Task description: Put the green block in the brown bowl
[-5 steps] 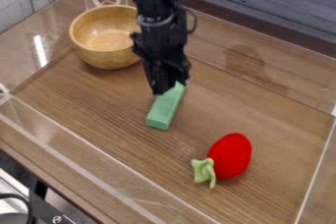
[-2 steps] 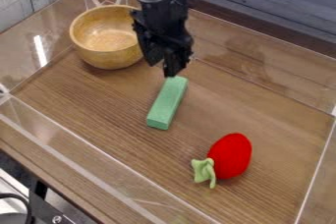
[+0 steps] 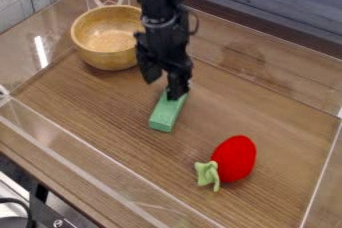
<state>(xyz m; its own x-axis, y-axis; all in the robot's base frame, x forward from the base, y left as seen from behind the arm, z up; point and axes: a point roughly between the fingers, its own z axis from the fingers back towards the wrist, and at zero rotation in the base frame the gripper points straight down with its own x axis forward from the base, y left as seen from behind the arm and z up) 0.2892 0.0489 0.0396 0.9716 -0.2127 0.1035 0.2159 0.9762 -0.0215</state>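
The green block (image 3: 168, 113) lies flat on the wooden table, its long side running from near to far. My gripper (image 3: 167, 87) hangs straight down over the block's far end. It is open, with one dark finger on each side of that end, and I cannot tell whether the fingers touch the block. The brown bowl (image 3: 107, 37) stands at the back left, just left of the arm, with nothing inside it.
A red strawberry-like toy (image 3: 234, 158) with a green stem lies at the front right. Clear plastic walls (image 3: 80, 177) run around the tabletop. A light grey wall stands behind the table.
The gripper was shut at the block's far end, then lifted a little and opened. It has now come back down, open, around that end. The block has stayed where it was.
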